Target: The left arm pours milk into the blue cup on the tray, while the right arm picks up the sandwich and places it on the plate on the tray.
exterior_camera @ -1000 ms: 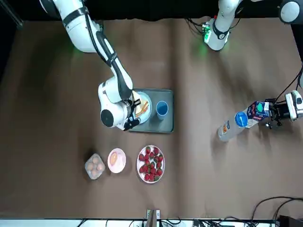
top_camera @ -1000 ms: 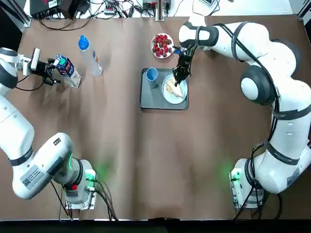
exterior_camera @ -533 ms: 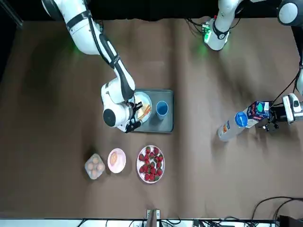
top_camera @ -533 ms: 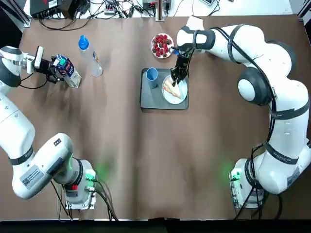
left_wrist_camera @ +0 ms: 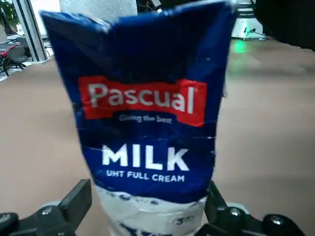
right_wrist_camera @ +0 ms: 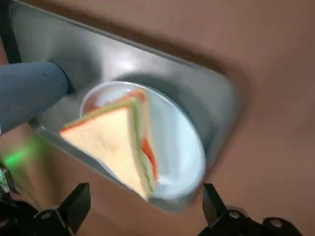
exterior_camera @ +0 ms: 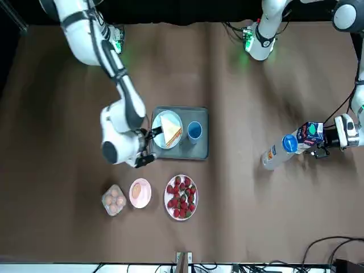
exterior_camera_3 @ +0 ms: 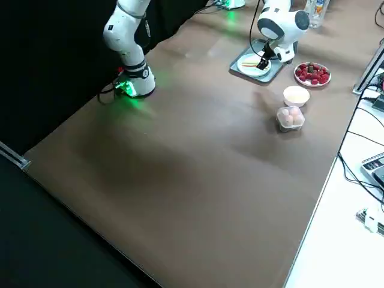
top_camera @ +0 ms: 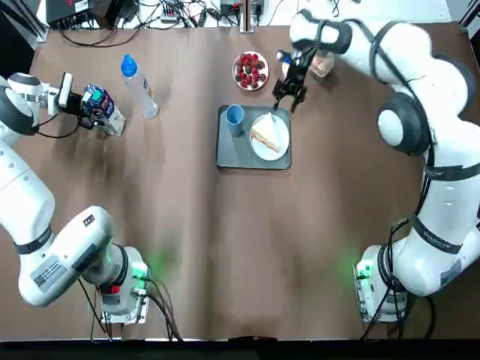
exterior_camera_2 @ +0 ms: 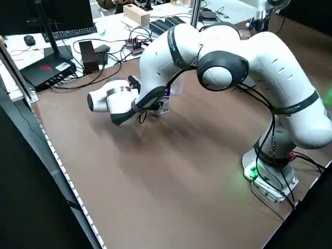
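At the far left of the brown bench (top_camera: 187, 225), the left gripper (top_camera: 84, 112) has its fingers open around the blue-and-white milk carton (top_camera: 103, 110), which stands on the bench (label reads "Pascual MILK" in the wrist view). Just beside it stands a clear plastic bottle with a blue cap (top_camera: 139, 86). Toward the middle sits the grey metal tray (top_camera: 229, 154), carrying the blue cup (top_camera: 235, 116) and the white round plate (top_camera: 279, 146) with the triangular sandwich (top_camera: 265, 138) lying on it. The right gripper (top_camera: 289, 96), fingers spread and empty, hangs just beyond the tray, near the plate of strawberries (top_camera: 250, 70).
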Tool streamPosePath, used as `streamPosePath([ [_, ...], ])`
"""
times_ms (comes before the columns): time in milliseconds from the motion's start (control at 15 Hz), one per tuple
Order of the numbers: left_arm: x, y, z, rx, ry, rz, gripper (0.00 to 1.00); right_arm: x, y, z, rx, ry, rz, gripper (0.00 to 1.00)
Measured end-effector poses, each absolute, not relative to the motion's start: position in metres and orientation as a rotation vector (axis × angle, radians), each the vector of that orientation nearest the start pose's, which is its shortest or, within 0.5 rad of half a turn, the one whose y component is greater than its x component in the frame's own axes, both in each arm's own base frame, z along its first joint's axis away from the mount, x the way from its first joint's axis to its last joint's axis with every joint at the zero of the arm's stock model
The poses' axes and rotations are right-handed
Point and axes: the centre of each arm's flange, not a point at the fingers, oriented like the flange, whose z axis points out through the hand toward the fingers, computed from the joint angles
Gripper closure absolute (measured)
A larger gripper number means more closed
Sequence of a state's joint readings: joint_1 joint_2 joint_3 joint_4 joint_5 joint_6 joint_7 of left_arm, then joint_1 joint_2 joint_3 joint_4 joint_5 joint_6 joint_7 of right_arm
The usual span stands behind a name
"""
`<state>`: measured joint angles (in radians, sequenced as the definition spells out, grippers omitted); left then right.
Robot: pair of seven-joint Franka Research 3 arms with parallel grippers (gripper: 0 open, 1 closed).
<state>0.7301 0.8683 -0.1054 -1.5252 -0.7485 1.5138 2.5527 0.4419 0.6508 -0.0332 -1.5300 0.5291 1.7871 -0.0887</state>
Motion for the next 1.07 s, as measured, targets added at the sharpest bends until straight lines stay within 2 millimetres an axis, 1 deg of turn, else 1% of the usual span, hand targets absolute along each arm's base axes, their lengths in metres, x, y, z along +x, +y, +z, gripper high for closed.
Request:
streamPosePath([
  [133,0.538,0.297,0.138,1.467,-1.517,0.987,0.0,0.609,0.269,0.292,-2.677,-0.372,0.621,0.0],
  [267,0.538,0.289,0.135,1.454,-1.503,0.994,0.0,0.618,0.236,0.323,-2.716,-0.368,0.601,0.0],
  [533,0.537,0.281,0.133,1.447,-1.463,1.031,0.01,0.623,0.179,0.371,-2.839,-0.377,0.582,0.0],
  [600,0.537,0.281,0.132,1.447,-1.457,1.037,0.04,0.623,0.164,0.388,-2.862,-0.37,0.571,0.0],
  [667,0.537,0.28,0.132,1.447,-1.453,1.041,0.04,0.622,0.147,0.409,-2.883,-0.354,0.548,0.0],
  [733,0.537,0.281,0.132,1.45,-1.446,1.052,0.17,0.619,0.107,0.458,-2.936,-0.305,0.467,0.0],
  [800,0.537,0.282,0.133,1.452,-1.444,1.055,0.27,0.614,0.086,0.484,-2.967,-0.279,0.431,0.0],
  [933,0.537,0.283,0.133,1.453,-1.441,1.059,0.46,0.596,0.057,0.527,-3.005,-0.214,0.409,0.0],
  [1000,0.537,0.283,0.134,1.451,-1.44,1.061,0.5,0.588,0.048,0.544,-3.021,-0.168,0.39,0.0],
  [1067,0.537,0.283,0.135,1.445,-1.439,1.064,0.5,0.582,0.042,0.558,-3.033,-0.132,0.365,0.0],
])
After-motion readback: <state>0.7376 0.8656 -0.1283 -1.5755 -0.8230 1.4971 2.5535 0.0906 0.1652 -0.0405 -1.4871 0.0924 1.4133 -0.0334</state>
